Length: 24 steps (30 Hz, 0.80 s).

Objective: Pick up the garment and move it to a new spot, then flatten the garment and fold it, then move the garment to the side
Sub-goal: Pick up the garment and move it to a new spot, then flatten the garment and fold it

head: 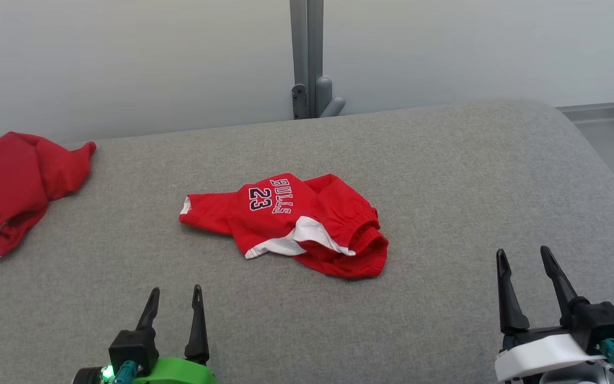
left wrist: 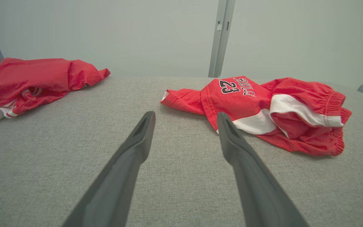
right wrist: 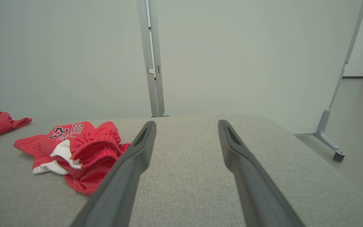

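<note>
The garment (head: pixel 291 224) is a small pair of red shorts with a white stripe (head: pixel 307 232) and BULLS 23 on top. It lies crumpled near the middle of the grey table (head: pixel 445 176), one leg (head: pixel 205 210) poking out to the left and the stretchy waistband (head: pixel 363 226) bunched up on the right. Nothing touches it.

The left gripper (head: pixel 176 290) hangs at the near edge, a little left of the shorts, its two fingers (head: pixel 198 325) wide apart with nothing between them. The right gripper (head: pixel 523 252) hangs near and well to the right, fingers wide apart too, and empty.

Far to the left lies another red cloth (head: pixel 14 181). A grey post (head: pixel 307 53) stands behind the far edge.

I think the picking up has not started. The shorts are folded over on themselves, so a pinch may catch just the top layer, and the rest may slip out and drop. A pinch on the thick waistband may lift the whole lump, and it may land just as crumpled. The table top looks soft, so fingers pushed down too hard may dig in. The other cloth is red as well, so the robot might go for the wrong one.
</note>
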Motion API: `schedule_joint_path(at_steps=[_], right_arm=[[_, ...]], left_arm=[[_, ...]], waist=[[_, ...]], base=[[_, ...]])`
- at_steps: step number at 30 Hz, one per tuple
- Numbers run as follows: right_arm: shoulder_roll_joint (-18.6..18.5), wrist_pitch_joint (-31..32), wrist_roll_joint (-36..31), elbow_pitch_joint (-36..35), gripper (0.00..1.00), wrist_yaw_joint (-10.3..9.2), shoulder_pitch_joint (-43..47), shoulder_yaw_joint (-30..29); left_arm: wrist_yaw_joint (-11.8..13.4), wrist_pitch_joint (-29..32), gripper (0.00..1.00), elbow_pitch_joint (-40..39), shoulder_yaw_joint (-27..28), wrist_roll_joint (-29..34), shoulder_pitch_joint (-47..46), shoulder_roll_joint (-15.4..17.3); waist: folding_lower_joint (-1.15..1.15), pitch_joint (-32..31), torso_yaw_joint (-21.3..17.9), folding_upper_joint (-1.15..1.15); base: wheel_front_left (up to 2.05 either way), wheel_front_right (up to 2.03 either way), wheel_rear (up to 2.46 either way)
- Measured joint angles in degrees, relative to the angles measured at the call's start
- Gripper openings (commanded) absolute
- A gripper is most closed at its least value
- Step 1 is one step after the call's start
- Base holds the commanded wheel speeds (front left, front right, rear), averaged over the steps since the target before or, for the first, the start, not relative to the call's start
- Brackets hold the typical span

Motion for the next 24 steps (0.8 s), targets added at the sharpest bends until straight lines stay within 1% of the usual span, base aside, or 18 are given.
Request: schedule_joint_path(at_steps=[12, 21, 24], right_arm=[[0.0, 0.0, 0.02, 0.26, 1.0, 0.0, -0.01, 0.52], [0.0, 0.0, 0.02, 0.32, 1.0, 0.0, -0.05, 0.69], [0.0, 0.0, 0.01, 0.81, 1.0, 0.0, -0.29, 1.57]], left_arm=[[-1.79, 0.0, 1.0, 0.56, 2.34, 1.56, 0.1, -1.19], [-2.58, 0.01, 1.0, 1.03, 2.82, 2.46, 0.1, -1.69], [-2.74, 0.0, 1.0, 1.04, 2.82, 2.68, 0.07, -1.8]], waist=[[0.0, 0.04, 0.04, 0.0], [0.0, 0.44, 0.86, 0.0], [0.0, 0.75, 1.3, 0.0]], base=[[0.0, 0.0, 0.0], [0.0, 0.0, 0.0], [0.0, 0.0, 0.0]])
